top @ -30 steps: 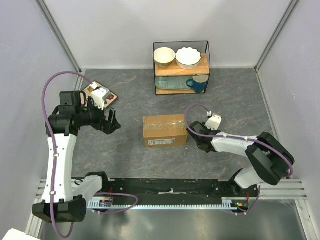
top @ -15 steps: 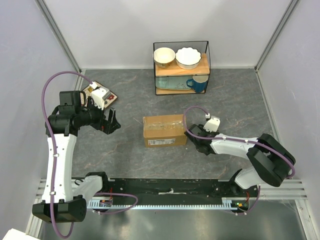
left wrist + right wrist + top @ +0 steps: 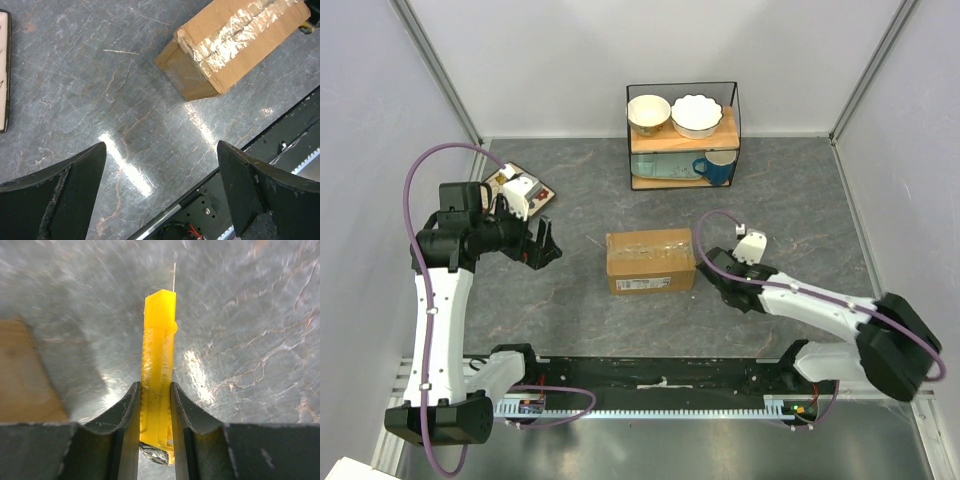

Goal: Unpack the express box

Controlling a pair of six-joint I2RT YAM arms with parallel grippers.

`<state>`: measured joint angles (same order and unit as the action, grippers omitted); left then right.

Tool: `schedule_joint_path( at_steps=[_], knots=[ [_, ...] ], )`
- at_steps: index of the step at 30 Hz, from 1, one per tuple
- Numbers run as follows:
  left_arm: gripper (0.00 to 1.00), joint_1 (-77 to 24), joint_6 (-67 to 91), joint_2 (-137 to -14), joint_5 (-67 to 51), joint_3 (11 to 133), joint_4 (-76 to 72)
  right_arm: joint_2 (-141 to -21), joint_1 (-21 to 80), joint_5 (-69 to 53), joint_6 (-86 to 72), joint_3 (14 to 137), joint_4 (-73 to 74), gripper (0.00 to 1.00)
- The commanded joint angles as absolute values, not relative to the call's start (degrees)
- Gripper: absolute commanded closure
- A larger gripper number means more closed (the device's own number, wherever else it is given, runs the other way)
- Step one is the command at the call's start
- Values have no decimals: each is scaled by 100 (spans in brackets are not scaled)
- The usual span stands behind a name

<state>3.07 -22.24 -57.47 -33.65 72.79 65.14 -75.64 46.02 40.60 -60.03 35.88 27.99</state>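
The express box is a brown carton with clear tape along its top seam and a white label on its near side, lying mid-table. It also shows in the left wrist view and at the left edge of the right wrist view. My right gripper is shut on the yellow utility knife, blade tip out, low over the table just right of the box's right end. My left gripper is open and empty, held above the table left of the box.
A black wire shelf with two bowls and a blue mug stands at the back. A flat printed board lies at the far left behind my left arm. A black rail runs along the near edge.
My right arm's elbow has swung out to the right and lower. Its gripper has stayed by the box's right end, now holding the knife. The left arm has not moved.
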Motion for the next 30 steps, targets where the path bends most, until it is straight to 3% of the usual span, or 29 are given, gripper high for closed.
schedule_joint_path(
  at_steps=[1,7,12,17,23,30],
  knots=[
    [1,316,-2487,-5529,-3814,7356,6609,-6541,4623,4236,-5084,4218,3252,86],
    [1,316,-2996,-5081,-4815,7234,6452,-5590,4623,3105,-3640,4938,2857,87],
    [1,316,-3847,-4624,-5273,7128,6083,-6283,4623,970,-2988,6341,3119,87],
    [1,308,-4849,-4132,-6096,6979,6151,-7083,4623,-1086,-2892,6969,3200,88],
    [2,316,-6275,-3445,-7258,6399,6504,-7374,4641,-2520,-2654,7057,2988,87],
    [4,308,-7426,-3384,-7515,6188,6645,-7760,4728,-3233,-2742,7330,2927,86]
  ],
)
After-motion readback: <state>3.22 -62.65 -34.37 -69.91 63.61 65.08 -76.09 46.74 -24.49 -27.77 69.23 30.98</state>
